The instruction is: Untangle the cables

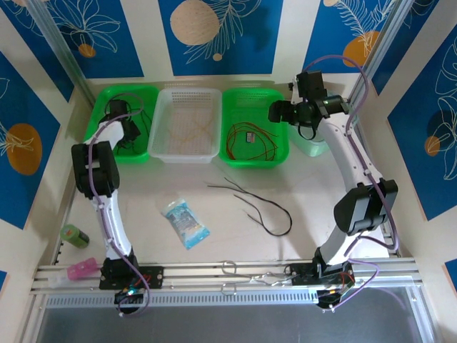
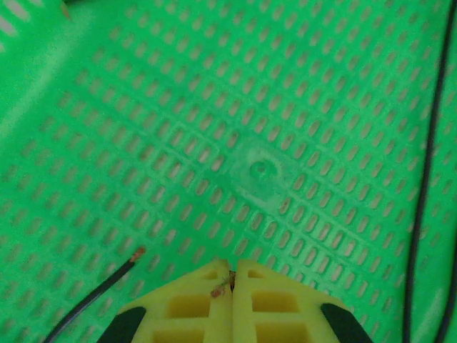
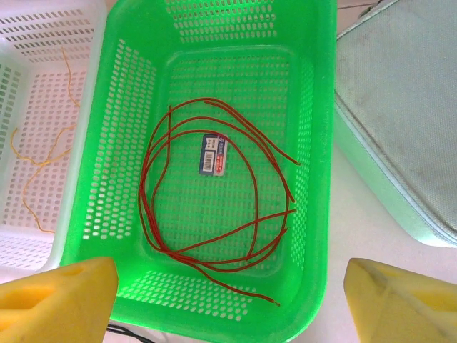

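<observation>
The left gripper (image 2: pixel 233 268), pads pressed together, sits low in the far-left green basket (image 2: pixel 257 171) beside black cables (image 2: pixel 421 179). The right gripper (image 3: pixel 228 296) hangs wide open over the red cables (image 3: pixel 145 193) in the far-right green basket (image 3: pixel 314 179). Dark cables (image 1: pixel 285 213) lie crossed mid-table (image 1: pixel 178 186); they are best taken singly by a free end and lifted slowly so the others slide off.

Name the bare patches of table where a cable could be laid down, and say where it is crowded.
Bare table lies between the dark cables and the right arm; another patch lies between the blue packet and the left arm. Crowded: the back row of baskets, all holding cables.
</observation>
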Robot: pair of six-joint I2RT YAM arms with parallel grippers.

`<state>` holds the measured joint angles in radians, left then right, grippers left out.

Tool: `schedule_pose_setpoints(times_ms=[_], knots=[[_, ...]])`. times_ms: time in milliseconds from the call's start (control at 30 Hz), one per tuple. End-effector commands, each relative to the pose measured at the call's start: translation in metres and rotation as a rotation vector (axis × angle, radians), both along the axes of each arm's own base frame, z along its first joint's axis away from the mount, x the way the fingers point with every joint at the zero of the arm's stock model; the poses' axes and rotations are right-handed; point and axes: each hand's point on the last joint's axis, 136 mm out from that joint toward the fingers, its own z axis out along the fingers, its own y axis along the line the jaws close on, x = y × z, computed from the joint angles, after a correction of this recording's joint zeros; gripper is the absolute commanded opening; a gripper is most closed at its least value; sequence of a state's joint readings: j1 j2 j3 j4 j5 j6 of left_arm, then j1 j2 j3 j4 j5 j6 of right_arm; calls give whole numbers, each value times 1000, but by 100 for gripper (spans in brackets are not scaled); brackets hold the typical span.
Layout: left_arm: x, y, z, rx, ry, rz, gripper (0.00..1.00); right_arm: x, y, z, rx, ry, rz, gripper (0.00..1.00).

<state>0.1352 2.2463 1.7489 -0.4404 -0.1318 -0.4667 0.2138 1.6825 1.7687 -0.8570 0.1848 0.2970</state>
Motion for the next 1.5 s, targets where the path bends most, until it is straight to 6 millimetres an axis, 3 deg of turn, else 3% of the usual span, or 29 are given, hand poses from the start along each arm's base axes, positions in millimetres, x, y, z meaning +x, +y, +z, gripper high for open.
schedule_pose_setpoints(times_ms=[0, 33, 167, 200, 267, 400, 533, 600, 833, 1067, 1200, 1467], knots=[[-2, -3, 10, -109, 8, 21, 0, -9, -4, 11, 5, -25, -10, 83], [-1, -2, 19, -99, -13, 12, 3, -11, -5, 12, 3, -26, -10, 83], [7, 2, 73, -37, -122, -23, 72, -15, -5, 12, 7, -28, -9, 83], [7, 4, 90, -15, -153, -32, 83, -16, -5, 12, 11, -28, -9, 83], [7, 4, 120, 27, -204, -60, 93, -18, -3, 12, 14, -27, -4, 83], [-7, -1, 173, 121, -273, -112, 95, -27, 2, 12, 7, -32, 14, 83], [-33, -17, 210, 147, -337, -148, 95, -43, 11, 8, -19, -37, 55, 82], [-51, -36, 217, 125, -355, -187, 95, -56, 19, -2, -16, -22, 74, 82], [-125, -100, 214, 82, -395, -296, 94, -112, 64, -50, -3, 58, 164, 81], [-185, -151, 183, 13, -401, -372, 94, -158, 111, -112, -43, 133, 293, 78], [-205, -173, 163, -51, -377, -391, 93, -162, 130, -140, -53, 116, 365, 70], [-226, -206, 145, -139, -354, -440, 91, -142, 164, -166, -83, 35, 497, 63]])
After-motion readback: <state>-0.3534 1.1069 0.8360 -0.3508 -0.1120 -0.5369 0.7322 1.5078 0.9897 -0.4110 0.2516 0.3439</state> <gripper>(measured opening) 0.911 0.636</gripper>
